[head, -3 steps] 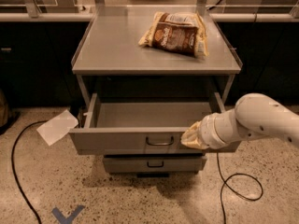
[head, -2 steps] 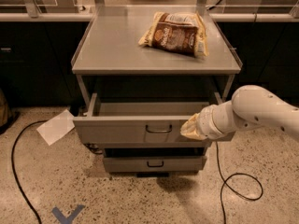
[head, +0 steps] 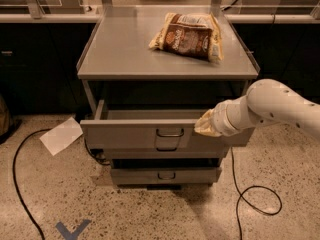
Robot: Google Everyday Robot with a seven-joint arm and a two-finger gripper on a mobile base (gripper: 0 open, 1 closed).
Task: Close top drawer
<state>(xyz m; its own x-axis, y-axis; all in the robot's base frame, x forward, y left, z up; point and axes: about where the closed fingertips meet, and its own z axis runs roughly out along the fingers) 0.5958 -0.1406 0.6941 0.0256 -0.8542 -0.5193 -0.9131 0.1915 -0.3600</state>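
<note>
Resting against the front of the top drawer (head: pixel 130 134), the gripper (head: pixel 204 126) sits just right of the handle (head: pixel 170 133); its grip is shut. The drawer juts partly out of the cart (head: pixel 125 59). Above and beyond the gripper lies a snack bag (head: pixel 187 34); below it, a lower drawer (head: pixel 165 175).
</note>
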